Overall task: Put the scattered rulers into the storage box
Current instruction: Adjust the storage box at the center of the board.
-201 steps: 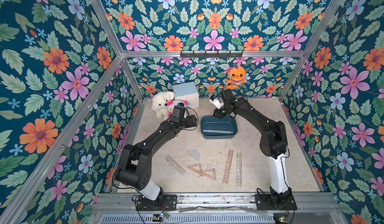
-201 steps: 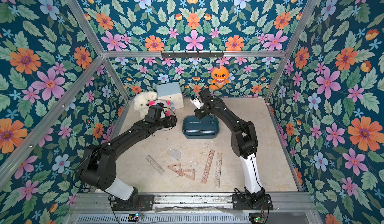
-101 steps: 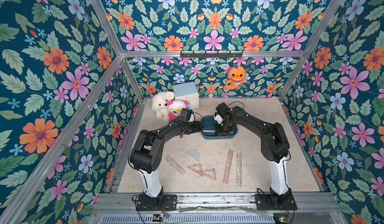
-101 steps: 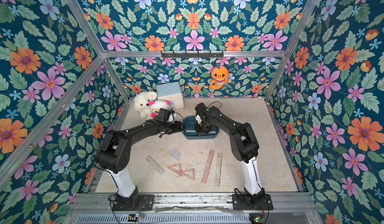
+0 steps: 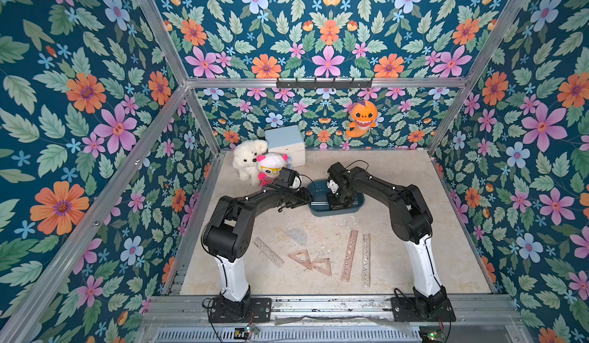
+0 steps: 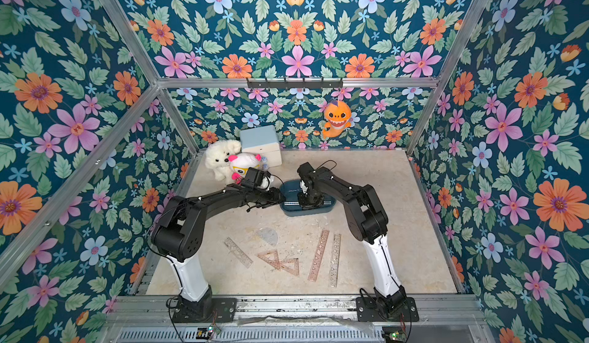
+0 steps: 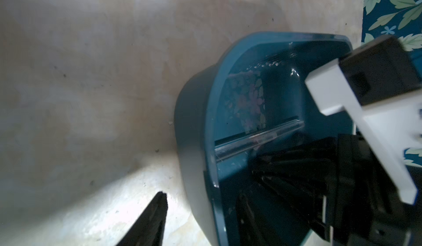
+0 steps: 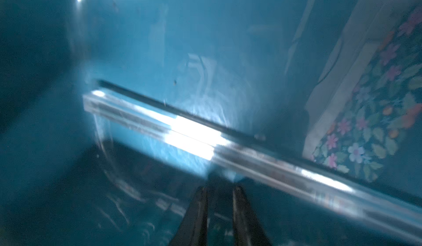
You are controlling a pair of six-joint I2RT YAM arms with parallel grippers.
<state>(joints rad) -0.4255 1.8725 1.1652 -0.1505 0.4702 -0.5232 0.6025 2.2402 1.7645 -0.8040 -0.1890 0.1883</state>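
The teal storage box (image 5: 357,209) (image 6: 325,210) stands mid-floor, with one clear ruler (image 7: 258,142) (image 8: 205,137) lying inside along its bottom. My left gripper (image 5: 309,198) (image 7: 202,194) is open and straddles the box's left end wall, one finger outside and one inside, with floor showing beside the outer finger. My right gripper (image 5: 338,202) (image 8: 220,187) points down inside the box, its jaws a narrow gap apart with nothing between them, tips just short of the ruler. Near the front lie a short strip (image 5: 268,252), a protractor (image 5: 298,237), two triangles (image 5: 299,258) (image 5: 320,266) and two long strips (image 5: 349,255) (image 5: 366,259).
A white plush dog (image 5: 247,159), a pink-and-white doll (image 5: 271,167) and a pale blue cube box (image 5: 285,145) crowd the back left corner, close behind my left wrist. An orange shark toy (image 5: 361,118) hangs on the back wall. Floral walls enclose three sides.
Both arms came down to the storage box. The left gripper moved right to the box's end wall and narrowed its jaws. The right gripper dropped from above the back rim into the box.
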